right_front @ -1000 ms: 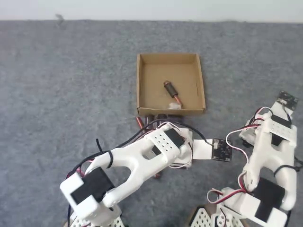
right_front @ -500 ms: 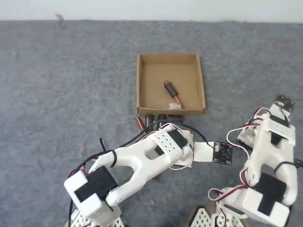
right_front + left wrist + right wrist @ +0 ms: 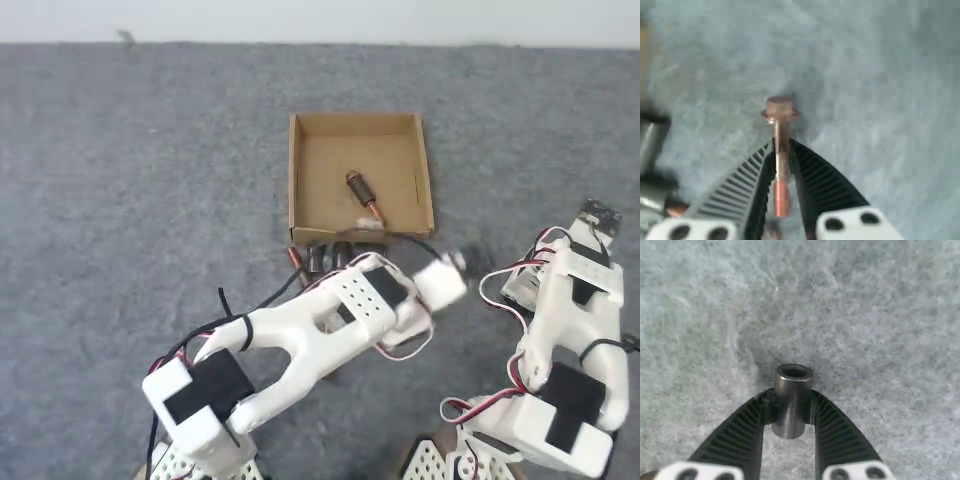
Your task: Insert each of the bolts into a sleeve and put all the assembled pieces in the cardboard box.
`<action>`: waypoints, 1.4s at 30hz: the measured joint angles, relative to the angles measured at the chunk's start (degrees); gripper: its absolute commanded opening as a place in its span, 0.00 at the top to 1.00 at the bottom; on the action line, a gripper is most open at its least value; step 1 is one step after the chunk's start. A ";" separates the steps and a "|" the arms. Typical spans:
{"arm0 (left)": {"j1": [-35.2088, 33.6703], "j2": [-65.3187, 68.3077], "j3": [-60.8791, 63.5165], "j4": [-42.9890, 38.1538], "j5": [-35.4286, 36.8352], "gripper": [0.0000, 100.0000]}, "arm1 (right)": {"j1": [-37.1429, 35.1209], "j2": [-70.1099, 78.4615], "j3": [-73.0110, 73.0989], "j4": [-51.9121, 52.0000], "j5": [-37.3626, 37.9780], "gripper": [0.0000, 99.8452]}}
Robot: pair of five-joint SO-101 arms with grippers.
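**Left arm** (image 3: 340, 310) — over the last second its wrist end has swung up and across toward the right arm. It is smeared in the high view, so it looks caught mid-move.

**Left gripper** (image 3: 780, 150) — jaws almost closed, pinching a copper bolt (image 3: 780, 131) by the shank, with the hex head sticking out past the tips.

**Right arm** (image 3: 570, 310) — it shifted slightly a second ago and has been steady since.

**Right gripper** (image 3: 792, 401) — jaws clamped on both sides of a dark sleeve (image 3: 792, 390), its open bore facing outward.

**Reading** — bolt and sleeve are each in hand but not yet closing on one another; the left gripper is turning its bolt low over the table, so letting go of it looks next. The bolt's axis will have to line up with that bore.

**Cardboard box** (image 3: 292, 180) — one assembled piece (image 3: 364, 195) and a white scrap (image 3: 368, 224) lie inside.

**Loose parts** — spare sleeves (image 3: 330, 255) and a spare bolt (image 3: 295, 260) lie just outside the box's near wall. The left arm and its cables overhang them.
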 measured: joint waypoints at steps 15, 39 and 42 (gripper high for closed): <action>-8.79 0.00 -2.20 1.14 28.40 0.75 | 0.00 0.00 0.00 0.00 0.00 0.99; -7.91 12.66 -13.98 6.95 -0.97 0.77 | -0.09 0.00 0.00 0.00 0.00 0.99; -7.82 14.07 -16.88 7.12 -1.14 0.77 | -0.09 0.00 0.00 0.00 0.00 0.99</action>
